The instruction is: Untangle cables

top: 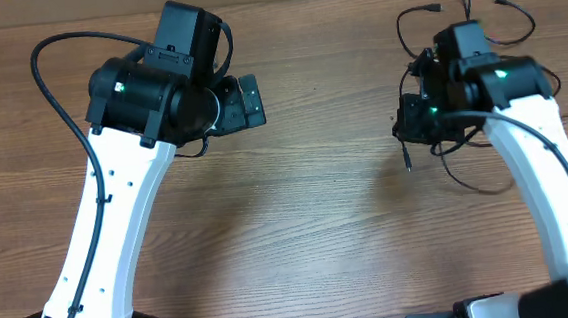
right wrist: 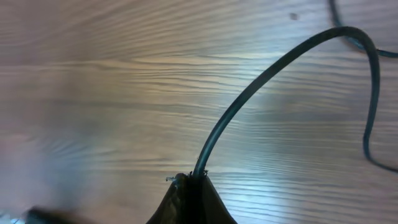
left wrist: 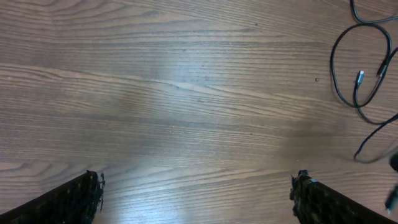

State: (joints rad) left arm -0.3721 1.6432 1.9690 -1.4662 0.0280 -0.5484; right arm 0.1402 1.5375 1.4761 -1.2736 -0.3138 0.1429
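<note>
Cables: thin black cords, loose and wavy, strewn over far right of wooden worktop. Left hand spread wide, empty, hovering over wood, well apart from cords. Right hand clamped on one cord, curving away from fingertips. Small silver-tipped plug inside a loop.

Tabletop carries everything but the held cord. Left claw sits left of centre, towards the far side, well apart from the cables. Cables lie at the far right as loose strands around the right claw. Some reach behind it to the far edge; one loop lies nearer. One strand sits between the right claw's tips.
</note>
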